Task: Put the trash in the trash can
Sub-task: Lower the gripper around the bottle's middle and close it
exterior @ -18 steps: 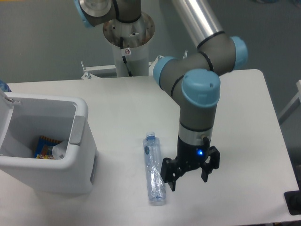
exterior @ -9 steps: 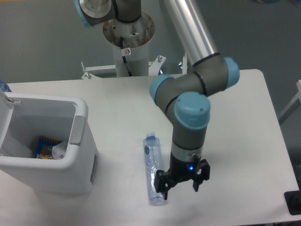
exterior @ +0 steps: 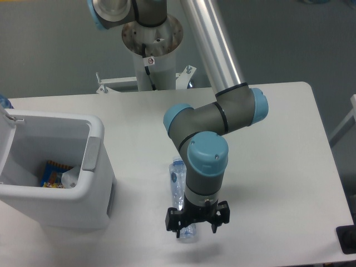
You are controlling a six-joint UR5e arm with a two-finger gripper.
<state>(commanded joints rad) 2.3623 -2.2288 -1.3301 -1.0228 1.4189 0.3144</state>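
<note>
Pick-up step: gripper (exterior: 196,221) fingers spread, still above the bottle (exterior: 178,192); next, lower, close, then carry to trash can (exterior: 94,167).

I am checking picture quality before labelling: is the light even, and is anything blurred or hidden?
Fixed camera: soft, even light; bright glare along the metal arm tube; faint shadow beside the bin; overall slightly soft focus; the pincer and wrist hide the middle of the bottle, whose clear plastic looks indistinct.

Probably a robotics lab: pedestal-mounted arm (exterior: 222,83), bare white table (exterior: 289,167), grey wall (exterior: 50,50)
</note>
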